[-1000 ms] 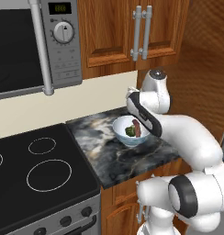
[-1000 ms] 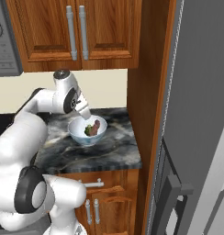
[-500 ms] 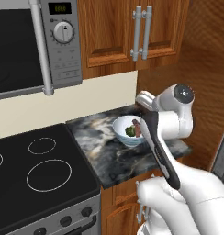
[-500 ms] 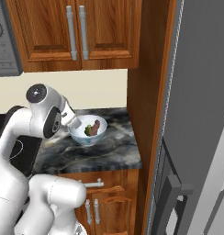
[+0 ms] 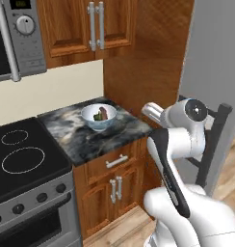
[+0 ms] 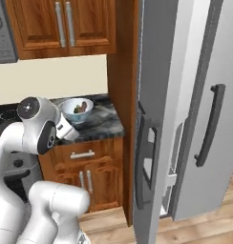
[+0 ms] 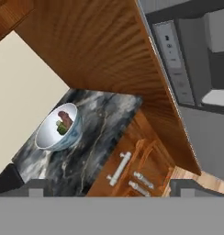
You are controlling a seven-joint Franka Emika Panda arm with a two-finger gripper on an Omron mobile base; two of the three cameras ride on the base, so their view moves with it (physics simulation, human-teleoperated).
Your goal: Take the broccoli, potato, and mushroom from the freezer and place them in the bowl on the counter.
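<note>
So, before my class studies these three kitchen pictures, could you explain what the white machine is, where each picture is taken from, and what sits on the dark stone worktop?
The white jointed robot arm rides on a driving base. Two pictures come from cameras behind it, left and right. The third comes from its hand, looking along the two-finger gripper, which is open and holds nothing. On the dark marbled stone counter stands a round white bowl containing a green broccoli floret and a reddish-brown potato. Beside the counter stands the tall light-grey freezer, its door ajar.
</note>
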